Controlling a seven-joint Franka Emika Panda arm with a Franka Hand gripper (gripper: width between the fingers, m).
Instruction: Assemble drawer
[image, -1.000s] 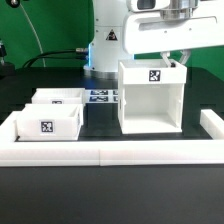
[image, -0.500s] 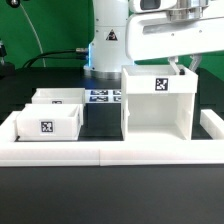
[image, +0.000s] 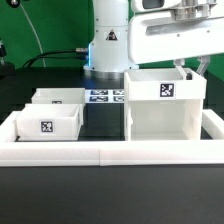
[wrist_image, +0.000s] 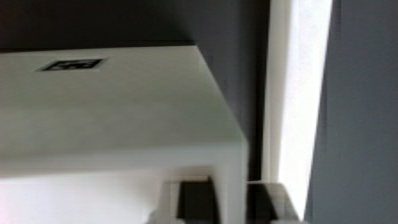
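Note:
The drawer's big white box housing (image: 160, 112) stands on the black table at the exterior view's right, its open front facing the camera and a tag on its top band. My gripper (image: 186, 68) comes down from above and is shut on the housing's right side wall. In the wrist view my gripper (wrist_image: 231, 200) has a dark finger (wrist_image: 194, 203) on each side of the thin white wall, and the housing's tagged surface (wrist_image: 107, 110) fills the left part of the picture. Two small white trays stand at the left, one in front (image: 47, 122) and one behind (image: 58, 97).
A long low white border wall (image: 110, 153) runs along the front and turns up both sides; the housing's right side is close to its right arm (image: 213, 125). The marker board (image: 101, 97) lies flat between the trays and the robot's base (image: 108, 45).
The housing has slid toward the exterior view's right with my gripper on it, widening the gap to the trays and closing on the right border wall.

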